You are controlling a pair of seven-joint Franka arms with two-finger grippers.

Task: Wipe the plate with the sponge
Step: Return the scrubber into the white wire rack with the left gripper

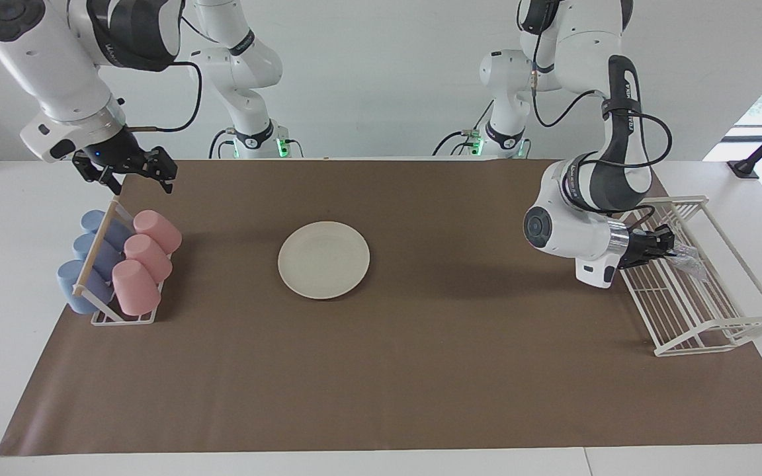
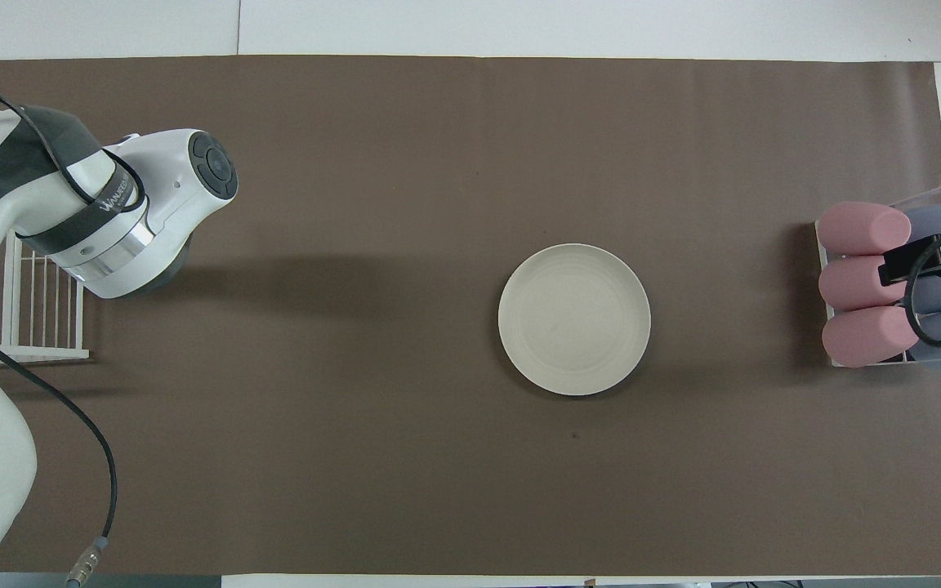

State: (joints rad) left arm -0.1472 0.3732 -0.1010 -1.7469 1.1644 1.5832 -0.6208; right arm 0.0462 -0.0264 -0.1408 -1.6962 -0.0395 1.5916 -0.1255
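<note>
Left pincer (image 1: 667, 242) pinches the sponge (image 1: 685, 259) inside the white wire rack (image 1: 718, 330); I lower it toward the wires, away from the plate (image 1: 323, 259) at mid-table. Right pincer (image 1: 131, 173), spread, waits over the cup rack (image 1: 120, 264); path looks unobstructed
</note>
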